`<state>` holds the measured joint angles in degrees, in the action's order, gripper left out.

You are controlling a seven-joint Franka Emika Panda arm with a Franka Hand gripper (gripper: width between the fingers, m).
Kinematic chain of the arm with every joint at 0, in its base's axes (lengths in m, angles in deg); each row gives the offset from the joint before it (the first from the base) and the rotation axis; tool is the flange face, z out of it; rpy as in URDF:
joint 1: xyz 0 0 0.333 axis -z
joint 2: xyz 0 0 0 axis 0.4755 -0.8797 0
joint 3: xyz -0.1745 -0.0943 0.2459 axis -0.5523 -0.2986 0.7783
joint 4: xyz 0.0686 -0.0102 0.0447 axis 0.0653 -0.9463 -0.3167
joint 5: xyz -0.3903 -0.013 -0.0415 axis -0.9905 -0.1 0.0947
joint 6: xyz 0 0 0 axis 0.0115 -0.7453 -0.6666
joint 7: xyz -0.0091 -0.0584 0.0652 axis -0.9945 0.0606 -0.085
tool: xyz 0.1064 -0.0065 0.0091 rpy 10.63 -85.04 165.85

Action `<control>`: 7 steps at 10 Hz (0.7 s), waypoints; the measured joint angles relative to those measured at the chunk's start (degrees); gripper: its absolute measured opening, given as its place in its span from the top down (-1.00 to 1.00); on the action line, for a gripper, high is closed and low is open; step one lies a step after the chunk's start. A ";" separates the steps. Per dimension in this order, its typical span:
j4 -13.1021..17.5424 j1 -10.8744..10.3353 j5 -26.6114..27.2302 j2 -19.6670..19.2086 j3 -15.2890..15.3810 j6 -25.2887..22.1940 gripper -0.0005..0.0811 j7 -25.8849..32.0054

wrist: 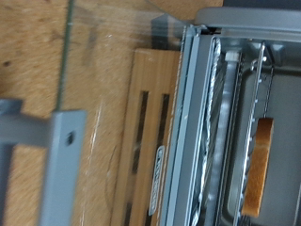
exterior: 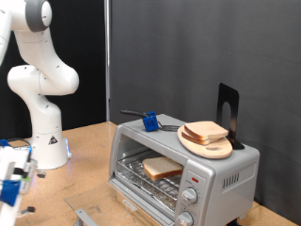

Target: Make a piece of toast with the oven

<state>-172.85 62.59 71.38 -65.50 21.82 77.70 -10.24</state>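
Note:
The silver-grey oven (exterior: 221, 174) stands at the exterior view's right with its glass door (exterior: 99, 213) folded down open. The piece of toast (exterior: 162, 168) lies flat on the wire rack inside. The wrist view shows the open door's glass (wrist: 113, 94), its grey handle (wrist: 56, 160), the oven's rack (wrist: 226, 122) and the toast (wrist: 259, 169) edge-on inside. A white and blue part at the exterior view's lower left edge looks like my gripper (exterior: 11, 179), well apart from the oven. Its fingers do not show in the wrist view.
On top of the oven lie a round wooden board (exterior: 214, 149) with bread slices (exterior: 205, 131), a dark-headed spatula (exterior: 150, 121) with a blue block on its black handle, and a black stand (exterior: 229, 108). Two knobs (exterior: 193, 196) sit on the oven's front. The arm's white base (exterior: 47, 141) stands on the wooden table (exterior: 89, 151).

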 joint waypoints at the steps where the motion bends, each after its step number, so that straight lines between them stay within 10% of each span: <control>1: -1.51 -1.04 0.01 0.12 0.74 1.34 -0.99 0.00; 7: -7.61 -5.25 4.15 0.85 4.14 8.78 -0.99 -0.17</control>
<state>-180.47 57.35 75.53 -64.65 25.97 86.48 -10.41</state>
